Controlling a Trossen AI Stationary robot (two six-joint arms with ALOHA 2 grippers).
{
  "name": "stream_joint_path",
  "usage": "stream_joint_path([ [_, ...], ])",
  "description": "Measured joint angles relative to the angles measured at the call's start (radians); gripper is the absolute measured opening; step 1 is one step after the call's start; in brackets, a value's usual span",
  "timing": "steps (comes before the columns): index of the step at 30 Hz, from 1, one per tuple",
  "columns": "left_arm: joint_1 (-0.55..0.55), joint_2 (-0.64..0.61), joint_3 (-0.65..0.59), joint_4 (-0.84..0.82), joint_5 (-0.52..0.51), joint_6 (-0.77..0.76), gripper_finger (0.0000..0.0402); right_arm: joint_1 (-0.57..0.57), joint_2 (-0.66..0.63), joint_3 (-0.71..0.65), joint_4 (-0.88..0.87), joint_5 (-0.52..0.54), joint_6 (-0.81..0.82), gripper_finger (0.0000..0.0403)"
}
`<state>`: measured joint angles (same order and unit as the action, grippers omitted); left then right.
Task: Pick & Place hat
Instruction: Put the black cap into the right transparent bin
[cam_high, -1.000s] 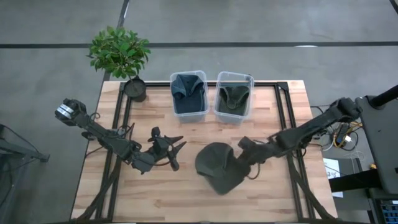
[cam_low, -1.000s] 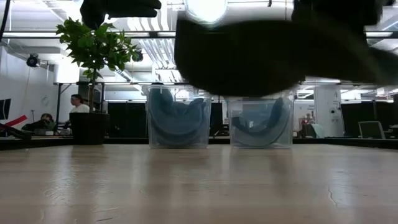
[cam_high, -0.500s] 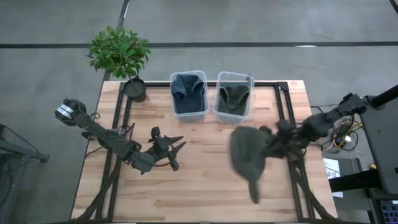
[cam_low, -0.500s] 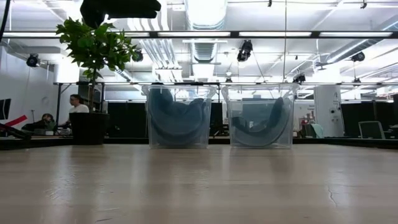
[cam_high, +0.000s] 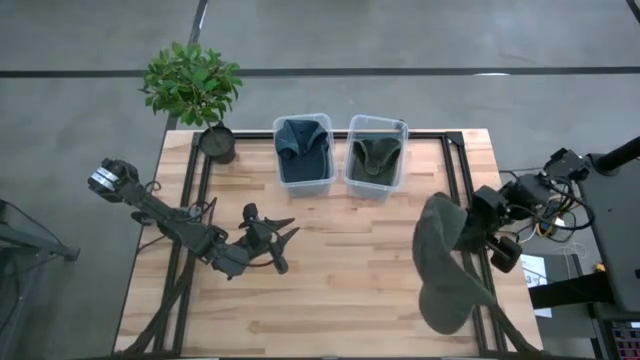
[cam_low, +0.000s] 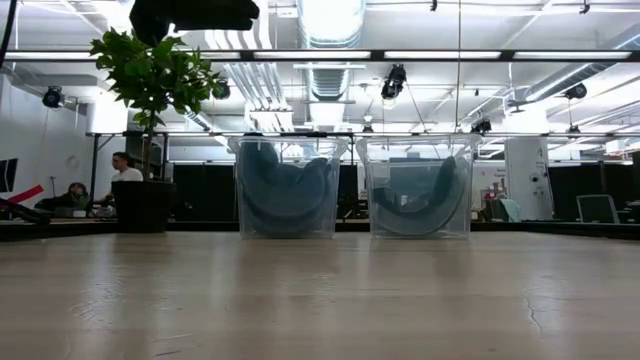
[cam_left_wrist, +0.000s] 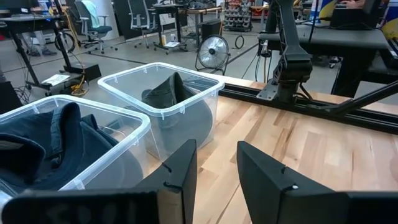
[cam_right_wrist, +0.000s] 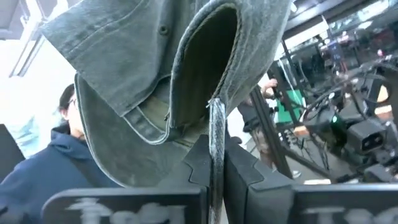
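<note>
A grey-green hat (cam_high: 443, 265) hangs high over the table's right side, with my right gripper (cam_high: 472, 235) shut on it. In the right wrist view the hat (cam_right_wrist: 143, 68) fills the picture beyond the fingers. The low view does not show it. My left gripper (cam_high: 283, 235) stands open over the table's left middle with nothing between its fingers (cam_left_wrist: 214, 171). At the far middle stand two clear bins. The left bin (cam_high: 303, 152) holds a dark blue hat and the right bin (cam_high: 376, 155) an olive one. My right gripper pinches a thin edge of the hat's rim (cam_right_wrist: 216, 127), beside an oval gap in the rim, between its two fingers. The fingers come from the table's right side, about level. The hat is lifted clear of the table, its crown and brim beyond the fingertips.
A potted plant (cam_high: 195, 85) stands at the table's far left corner. Black frame rails (cam_high: 460, 175) run along the table's sides. Bare wood (cam_high: 340, 290) lies between the arms. A person in a dark hoodie (cam_right_wrist: 37, 174) shows beyond the table.
My right gripper has risen and swung from the table's middle toward its right edge, rolling its wrist, still shut on the hat. The hat went up with it, out of the low view, and has turned about, so its brim now points toward the near edge.
</note>
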<state>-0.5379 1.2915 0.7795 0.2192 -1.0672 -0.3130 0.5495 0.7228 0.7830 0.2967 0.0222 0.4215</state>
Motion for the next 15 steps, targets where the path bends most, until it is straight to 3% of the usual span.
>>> stream_joint_path([
  [2,0.003,0.000,0.000,-0.001,0.000,0.000,0.0107,0.000,0.013,0.000,-0.002,0.037,0.031,0.0012],
  [5,0.009,0.000,0.000,-0.001,0.000,0.000,0.0107,0.000,0.040,0.000,-0.060,0.219,0.117,0.0012],
  [10,0.017,0.000,0.000,-0.002,0.000,0.000,0.0107,-0.001,0.109,-0.001,-0.393,0.582,0.381,0.0012],
  [15,0.017,0.000,0.000,-0.003,0.000,0.000,0.0107,-0.014,0.178,-0.001,-0.628,0.831,0.706,0.0012],
])
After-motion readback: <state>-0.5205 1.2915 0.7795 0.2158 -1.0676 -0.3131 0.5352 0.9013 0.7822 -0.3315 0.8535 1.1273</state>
